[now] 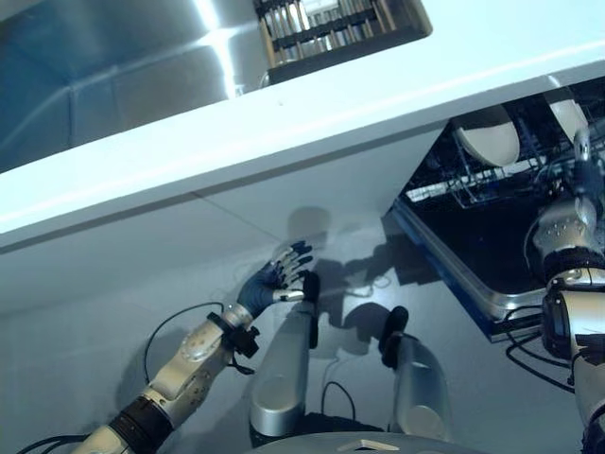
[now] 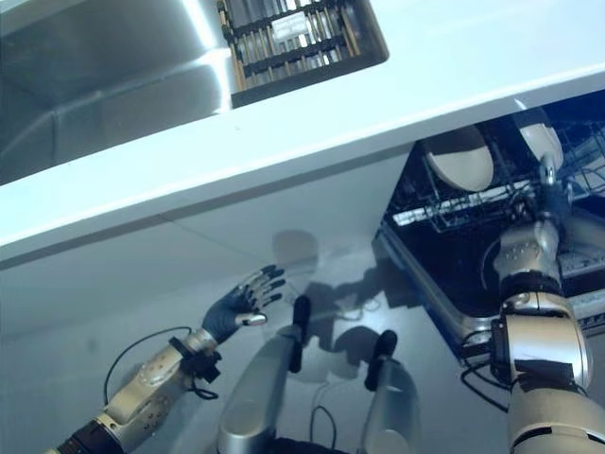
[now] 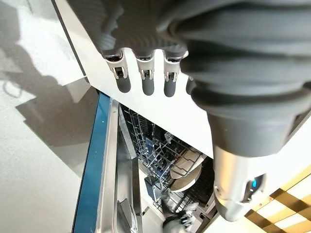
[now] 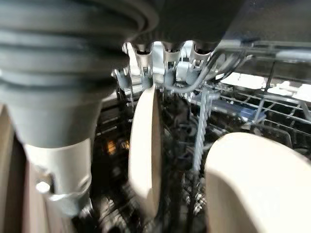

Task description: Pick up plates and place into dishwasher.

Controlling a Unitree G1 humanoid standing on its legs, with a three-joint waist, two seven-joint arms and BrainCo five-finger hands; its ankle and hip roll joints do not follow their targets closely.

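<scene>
Right hand is reaching into the open dishwasher, fingers spread open at the top edge of a cream plate that is standing on edge in the wire rack. In the right wrist view the fingertips are sitting right at the plate's rim, not gripping it; the thumb's contact is not clearly readable. A second cream plate is standing just beside it in the same rack, apart from the first one, with rack tines between them. From the head views, two pale plates are showing upright inside the dishwasher: one toward the counter side, another close by the right hand.

The dishwasher door is lying folded down, its steel inner face and blue edge pointing out over the floor. Above it the white countertop is running across, with a steel sink and a dark slatted drying rack behind.

Left hand is hanging low in front of the white cabinet face, well apart from the dishwasher, fingers straight and relaxed, holding nothing.
</scene>
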